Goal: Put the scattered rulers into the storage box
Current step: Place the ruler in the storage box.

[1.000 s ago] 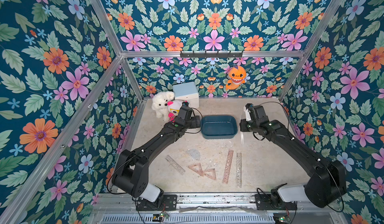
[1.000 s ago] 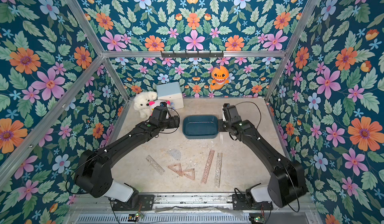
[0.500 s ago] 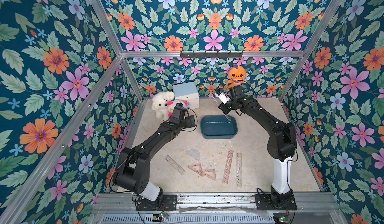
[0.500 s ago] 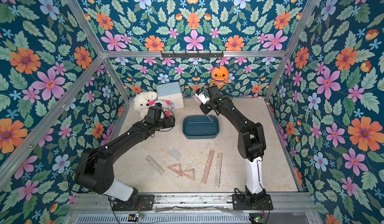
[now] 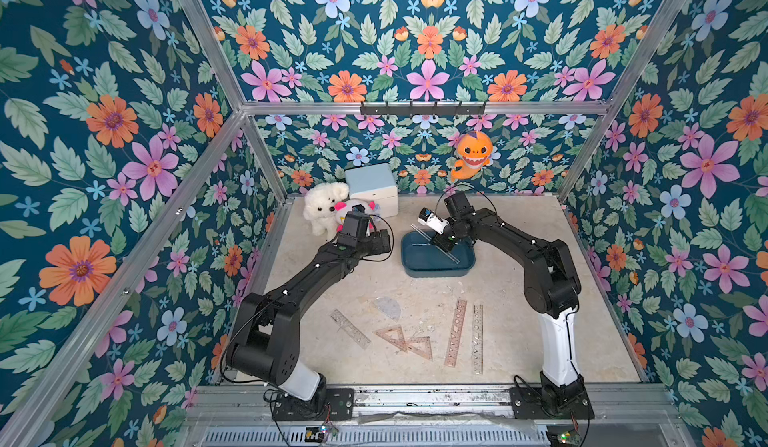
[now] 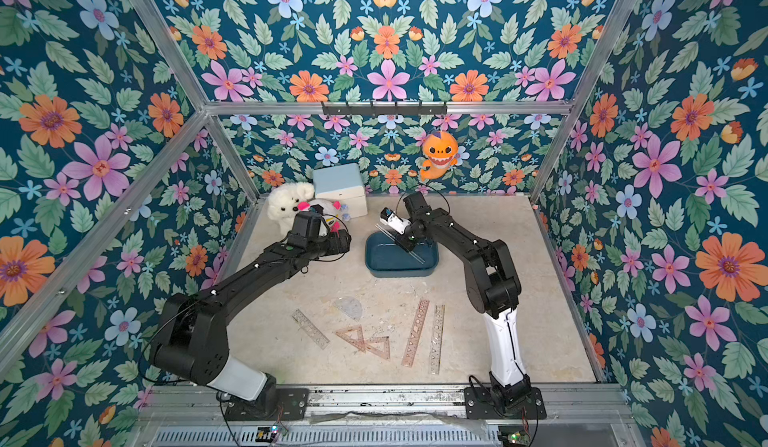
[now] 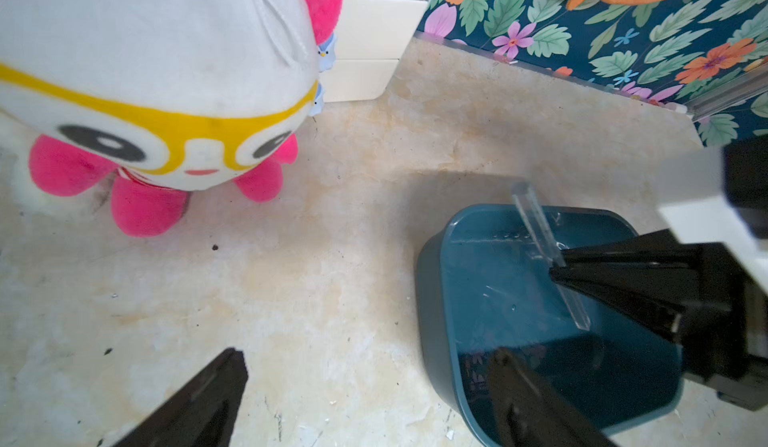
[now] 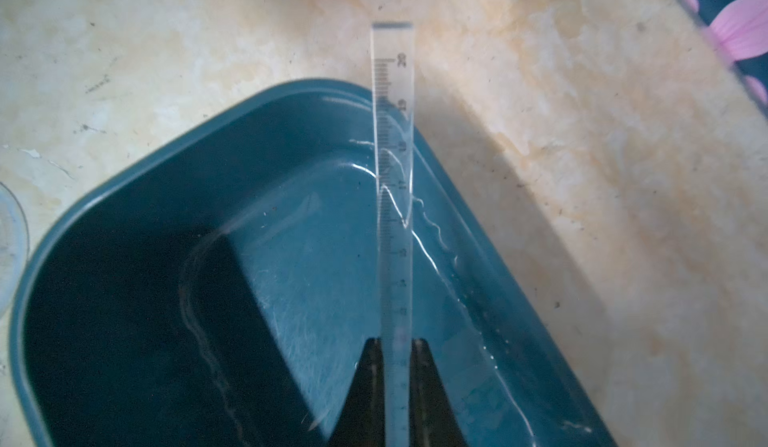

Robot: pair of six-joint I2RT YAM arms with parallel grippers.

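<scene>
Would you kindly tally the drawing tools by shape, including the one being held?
Straight rulers: 4
Triangles: 2
Protractor: 1
Total: 7

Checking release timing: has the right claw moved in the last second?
Yes. The right claw, shut on the clear ruler, went from beside the right end of the storage box to over its inside.

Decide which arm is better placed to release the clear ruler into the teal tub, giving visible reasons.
Right. The right claw is shut on the clear straight plastic ruler, holding it over the dark teal plastic storage tub. The left claw is open and empty, beside the tub.
</scene>
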